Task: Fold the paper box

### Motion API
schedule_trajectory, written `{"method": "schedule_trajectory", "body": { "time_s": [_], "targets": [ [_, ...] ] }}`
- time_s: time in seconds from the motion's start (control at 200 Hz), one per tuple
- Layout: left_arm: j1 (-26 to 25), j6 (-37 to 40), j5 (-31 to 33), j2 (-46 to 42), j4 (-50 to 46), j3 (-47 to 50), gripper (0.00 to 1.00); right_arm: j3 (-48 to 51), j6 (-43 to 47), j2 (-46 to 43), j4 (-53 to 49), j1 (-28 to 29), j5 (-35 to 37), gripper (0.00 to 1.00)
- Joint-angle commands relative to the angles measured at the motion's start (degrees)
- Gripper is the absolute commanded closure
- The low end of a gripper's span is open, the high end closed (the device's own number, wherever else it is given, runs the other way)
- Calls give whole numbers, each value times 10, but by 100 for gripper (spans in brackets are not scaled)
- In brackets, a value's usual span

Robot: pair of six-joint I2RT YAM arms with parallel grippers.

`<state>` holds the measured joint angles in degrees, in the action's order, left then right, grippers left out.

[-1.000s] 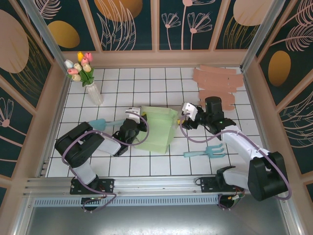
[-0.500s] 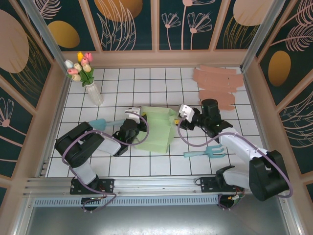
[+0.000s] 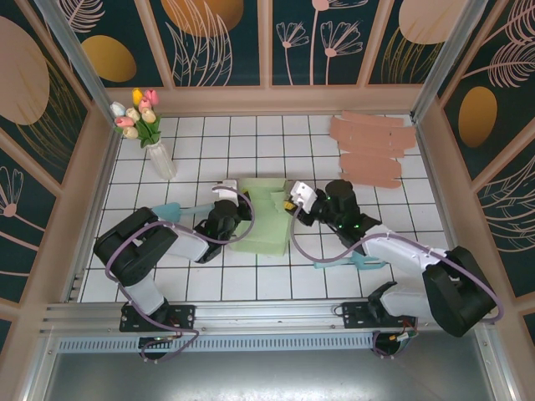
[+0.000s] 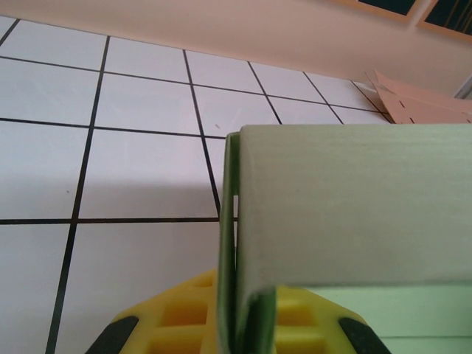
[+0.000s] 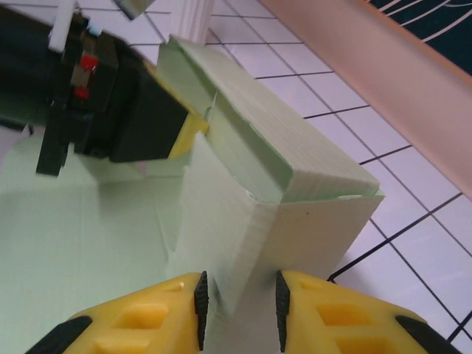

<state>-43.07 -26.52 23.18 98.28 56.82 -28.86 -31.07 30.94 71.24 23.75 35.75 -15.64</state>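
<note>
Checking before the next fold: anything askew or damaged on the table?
No visible tears or spills. The green box is lopsided, more than one wall raised but only partly built, as expected mid-fold. One oddity: the teal garden fork lies partly under the right arm, where it could snag.

Bright, even light falls from above onto my white table [image 3: 201, 125], and my arms throw only soft, short shadows on it. From my left wrist the box [image 4: 354, 206] wall looks crisp in the middle, while its nearest edge and my yellow fingers [image 4: 177, 317] blur. From my right wrist the far tiles soften and look faintly pink.
</note>
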Motion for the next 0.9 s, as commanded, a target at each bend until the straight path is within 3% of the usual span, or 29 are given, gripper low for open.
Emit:
{"method": "schedule_trajectory", "body": {
  "time_s": [0.0,0.15,0.37,0.561,0.896],
  "targets": [
    [-1,-26,7,-6,-14,-15,100,2,-70,22,82,31,98,68],
    [-2,-35,-5,-19,-23,-12,100,-8,-128,57,124,53,242,67],
    [-7,-40,-20,-33,-35,-11,100,-7,-167,81,169,55,282,65],
    [-12,-50,-22,-32,-54,-21,100,-20,-165,109,165,59,340,71],
    [-31,-129,131,-44,-162,-45,100,-39,-194,163,138,67,591,84]
  ]
}}
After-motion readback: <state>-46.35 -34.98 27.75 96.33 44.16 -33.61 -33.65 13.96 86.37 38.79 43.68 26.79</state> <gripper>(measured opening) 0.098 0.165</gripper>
